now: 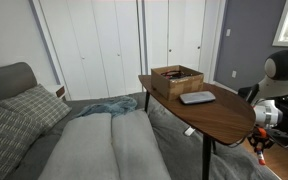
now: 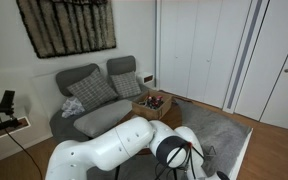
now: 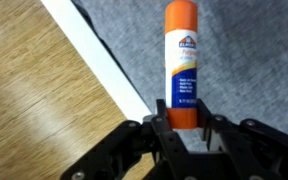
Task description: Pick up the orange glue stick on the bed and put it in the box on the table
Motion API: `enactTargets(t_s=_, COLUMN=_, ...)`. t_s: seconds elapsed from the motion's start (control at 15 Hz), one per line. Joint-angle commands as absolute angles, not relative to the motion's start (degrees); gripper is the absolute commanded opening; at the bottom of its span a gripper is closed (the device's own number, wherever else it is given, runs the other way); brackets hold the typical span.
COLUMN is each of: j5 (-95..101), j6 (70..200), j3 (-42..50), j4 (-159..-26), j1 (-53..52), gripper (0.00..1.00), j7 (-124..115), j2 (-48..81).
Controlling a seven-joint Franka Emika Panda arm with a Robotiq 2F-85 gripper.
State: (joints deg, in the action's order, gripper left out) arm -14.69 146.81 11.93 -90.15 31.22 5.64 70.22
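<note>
In the wrist view my gripper [image 3: 182, 112] is shut on the orange base of the glue stick [image 3: 182, 50], a white tube with an orange cap that points away from the camera, above grey carpet. In an exterior view the gripper [image 1: 261, 130] hangs low, past the right end of the wooden table [image 1: 219, 112], with something orange at its tip. The open brown box [image 1: 177, 78] stands on the far end of that table. The box also shows in an exterior view [image 2: 154, 103] beside the sofa.
A flat grey object [image 1: 197, 97] lies on the table next to the box. The bed [image 1: 104, 145] with pillows [image 1: 24, 108] fills the left. Below the gripper are a white rug edge [image 3: 104, 70] and wood floor [image 3: 34, 100]. My arm [image 2: 114, 150] blocks the foreground.
</note>
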Motion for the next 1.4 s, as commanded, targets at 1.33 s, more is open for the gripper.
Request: enactTargets(t_s=1.33, j5=-27.32, j6=150.75, j3=9.07, j4=-104.28, j1=53.47, gripper=0.08, j7=-4.37, j2=26.75)
